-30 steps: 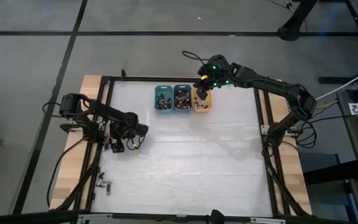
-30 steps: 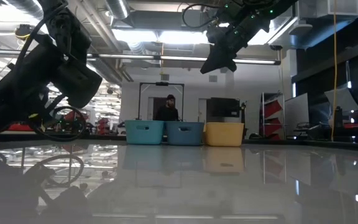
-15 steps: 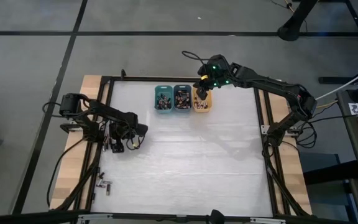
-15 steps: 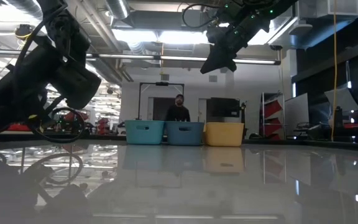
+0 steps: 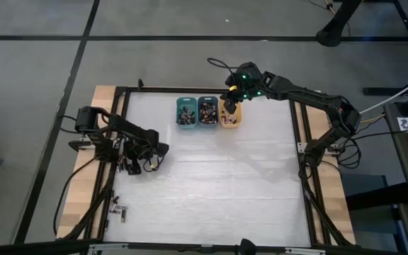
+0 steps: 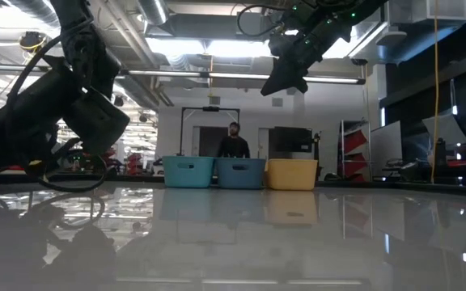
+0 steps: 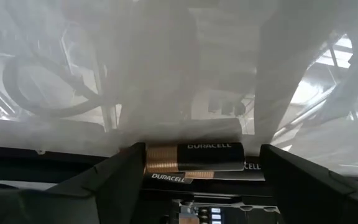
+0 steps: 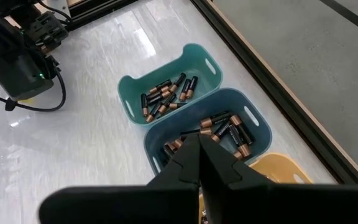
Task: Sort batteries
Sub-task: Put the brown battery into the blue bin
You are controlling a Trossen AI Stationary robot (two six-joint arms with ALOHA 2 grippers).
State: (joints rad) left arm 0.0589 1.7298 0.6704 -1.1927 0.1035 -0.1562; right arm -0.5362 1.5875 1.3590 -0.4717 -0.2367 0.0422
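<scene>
My left gripper [image 5: 148, 163] is low at the table's left edge, open. In the left wrist view its fingers stand either side of a black Duracell battery with a coppery band [image 7: 210, 157], which lies across the gap. A second battery [image 7: 168, 178] lies just under it. My right gripper [image 5: 228, 105] hangs shut above the orange bin [image 5: 231, 118] and shows nothing between its fingers [image 8: 200, 149]. The teal bin [image 8: 166, 87] and the blue bin [image 8: 229, 134] both hold several batteries. My left gripper has one finger [image 7: 120, 177] right beside the battery's coppery end [image 7: 160, 158]; I cannot tell whether it touches. The other finger [image 7: 297, 180] stands apart from the black end.
The three bins stand in a row near the table's far edge [image 6: 239, 172]. Loose batteries lie on the white table top just inside the black frame at the near left [image 5: 119, 210]. The white table top [image 5: 218, 184] stretches between the arms. A person stands far behind the bins [image 6: 233, 144].
My left gripper has sunk a little toward the table at its left edge, the arm tipping downward. The right arm has kept still. The person in the background has shifted slightly to the right.
</scene>
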